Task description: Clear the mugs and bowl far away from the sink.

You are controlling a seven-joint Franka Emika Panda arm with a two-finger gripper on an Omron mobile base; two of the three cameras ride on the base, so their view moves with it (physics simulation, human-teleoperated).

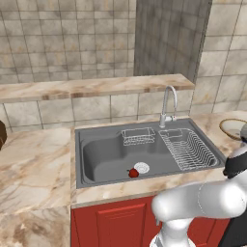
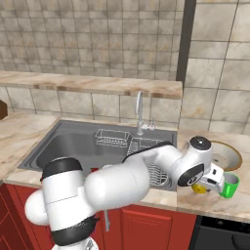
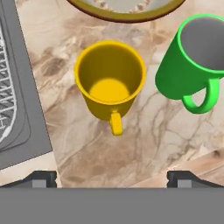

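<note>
A bright yellow mug (image 3: 109, 83) stands upright on the marble counter, its handle pointing toward me. Just to its right in the hand view stands a bright green mug (image 3: 192, 57), also upright. Beyond both lies the tan-rimmed bowl (image 3: 127, 13), pale and speckled inside. My gripper (image 3: 112, 178) hovers above the yellow mug, open and holding nothing, its fingertips (image 3: 41, 178) spread wider than the mug. In the right base view the hand hangs over the yellow mug (image 2: 199, 188) and green mug (image 2: 229, 185), in front of the bowl (image 2: 225, 155), right of the sink (image 2: 73, 141).
The grey sink (image 1: 111, 154) holds a wire rack (image 1: 185, 147), a small basket (image 1: 138, 136) and a small red thing (image 1: 132, 172) by the drain. A silver faucet (image 1: 166, 103) rises behind it. The sink's rim (image 3: 26, 109) lies close beside the yellow mug. Red cabinets sit below.
</note>
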